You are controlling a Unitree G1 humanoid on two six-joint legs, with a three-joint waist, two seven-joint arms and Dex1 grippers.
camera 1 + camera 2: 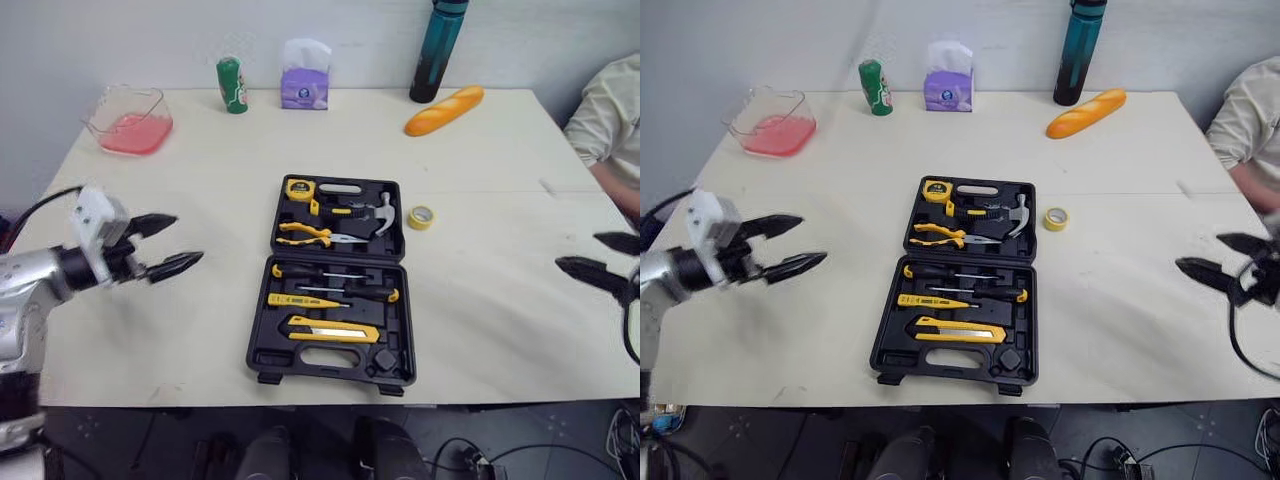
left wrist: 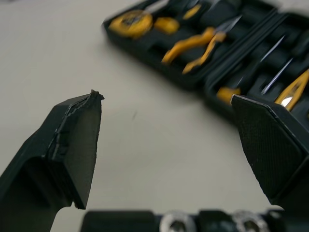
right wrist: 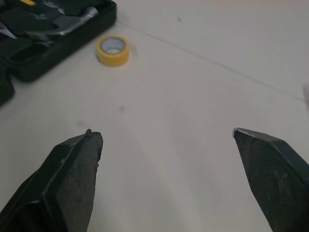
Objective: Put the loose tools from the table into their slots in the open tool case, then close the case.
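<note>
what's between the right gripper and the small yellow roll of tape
Nothing: bare cream tabletop separates the right gripper from the small yellow roll of tape, clearest in the right wrist view.

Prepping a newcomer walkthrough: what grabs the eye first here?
The open black tool case sits mid-table, holding yellow-handled tools. A yellow tape roll lies loose on the table just to its right. The left end effector and right end effector hover open and empty on either side.
</note>
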